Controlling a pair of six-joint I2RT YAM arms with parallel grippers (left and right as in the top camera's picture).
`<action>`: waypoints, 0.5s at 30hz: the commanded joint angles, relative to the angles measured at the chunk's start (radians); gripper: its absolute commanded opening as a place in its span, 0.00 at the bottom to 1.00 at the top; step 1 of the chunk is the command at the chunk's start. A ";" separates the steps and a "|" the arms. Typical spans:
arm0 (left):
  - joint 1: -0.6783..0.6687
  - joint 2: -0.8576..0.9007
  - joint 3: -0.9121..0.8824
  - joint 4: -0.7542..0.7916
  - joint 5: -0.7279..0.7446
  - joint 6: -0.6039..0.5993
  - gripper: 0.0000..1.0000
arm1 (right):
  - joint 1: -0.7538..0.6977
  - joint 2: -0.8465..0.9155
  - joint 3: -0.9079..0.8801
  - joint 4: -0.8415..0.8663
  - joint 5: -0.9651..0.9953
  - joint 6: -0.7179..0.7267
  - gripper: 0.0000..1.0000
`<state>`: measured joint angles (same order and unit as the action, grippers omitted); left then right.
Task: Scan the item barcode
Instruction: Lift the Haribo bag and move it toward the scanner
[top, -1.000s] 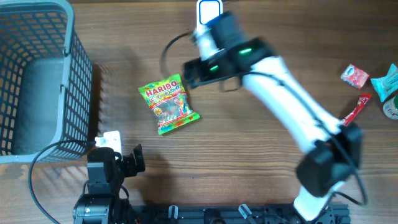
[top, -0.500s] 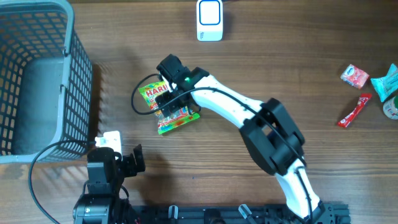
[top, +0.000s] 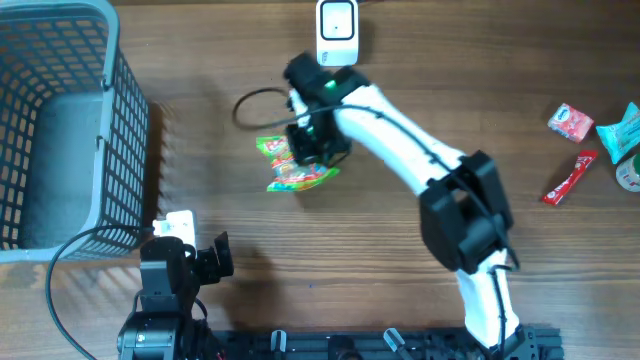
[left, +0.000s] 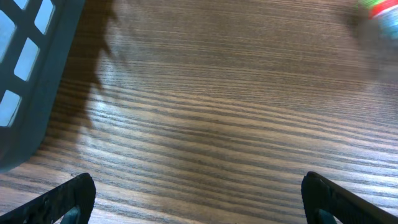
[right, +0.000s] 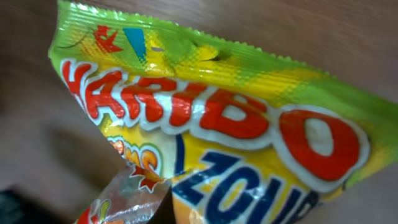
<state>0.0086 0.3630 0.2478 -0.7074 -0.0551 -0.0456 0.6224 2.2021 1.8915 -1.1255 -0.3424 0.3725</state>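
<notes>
Having just clamped shut, the right claw now grasps the candy bag, tilted up left of centre and near the scanner at the far edge, seemingly ready for showing its barcode; the left claw idles open.

A brown wooden table fills every view, its grain running side to side under soft light, with a pale sheen across the boards in the left wrist view.
</notes>
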 joint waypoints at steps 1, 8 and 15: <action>0.005 -0.002 -0.004 0.003 -0.010 0.012 1.00 | -0.103 -0.053 0.031 -0.103 -0.175 0.047 0.05; 0.005 -0.002 -0.004 0.003 -0.009 0.012 1.00 | -0.233 -0.053 0.031 -0.293 -0.013 0.046 0.04; 0.005 -0.002 -0.004 0.003 -0.010 0.012 1.00 | -0.303 -0.053 0.029 -0.484 -0.355 -0.071 0.04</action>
<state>0.0086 0.3630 0.2478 -0.7074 -0.0551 -0.0456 0.3538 2.1761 1.9026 -1.5597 -0.4335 0.4034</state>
